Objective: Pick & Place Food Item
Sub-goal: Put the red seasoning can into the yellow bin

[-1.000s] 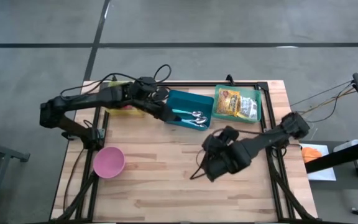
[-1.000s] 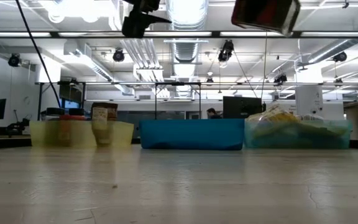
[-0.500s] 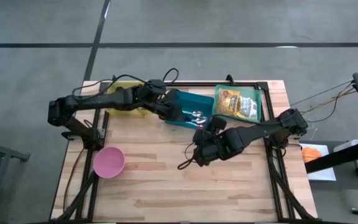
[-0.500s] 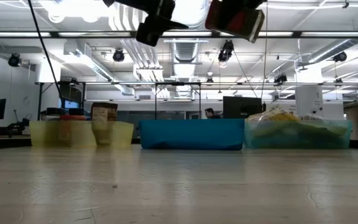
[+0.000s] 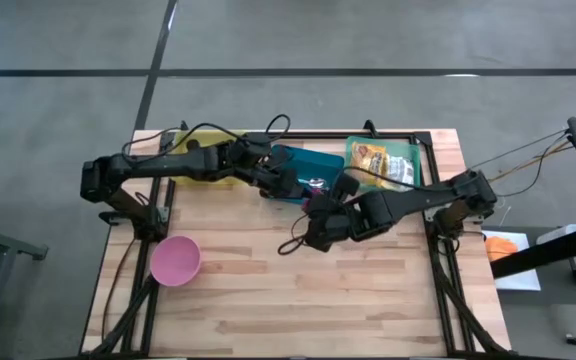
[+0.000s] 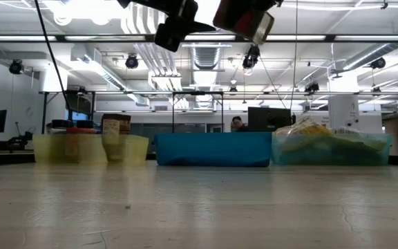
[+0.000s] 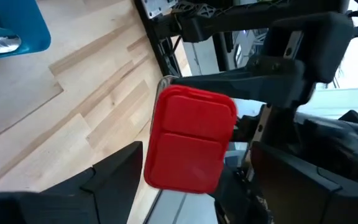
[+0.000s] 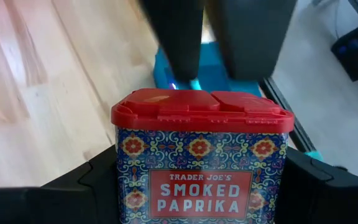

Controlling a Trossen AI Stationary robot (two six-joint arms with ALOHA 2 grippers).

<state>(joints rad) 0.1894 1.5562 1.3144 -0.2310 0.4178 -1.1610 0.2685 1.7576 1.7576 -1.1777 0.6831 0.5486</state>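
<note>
A smoked paprika tin [image 8: 201, 165] with a patterned blue body and a red lid [image 7: 189, 138] hangs high over the middle of the table, with my right gripper [image 5: 320, 224] shut on it. My left gripper [image 5: 301, 190] stands open by the blue bin's near edge, pointing at the tin's lid. In the right wrist view its dark fingers [image 8: 173, 37] show just beyond the lid. In the low view a gap shows between my left gripper [image 6: 182, 22] and the tin [image 6: 244, 17]. My right gripper pinches the tin's two narrow sides [image 8: 120, 168] between its two fingers, low on the body and below the red lid. The fingers slant down from the table's right. The tin is lifted well clear of the table, its lid turned toward my left gripper.
Along the far edge stand a yellow bin [image 5: 203, 162] with jars, a blue bin [image 5: 298, 165] with spoons and a green bin [image 5: 383, 165] with food packets. A pink bowl [image 5: 175, 260] sits near the left edge. Bare wood lies toward the near edge. A person [image 6: 238, 124] shows far behind.
My right gripper has carried the tin up and toward the table's far left, turning it about as it went. My left gripper has moved toward the table's right, along the blue bin, and rolled, so the two now stand close together.
</note>
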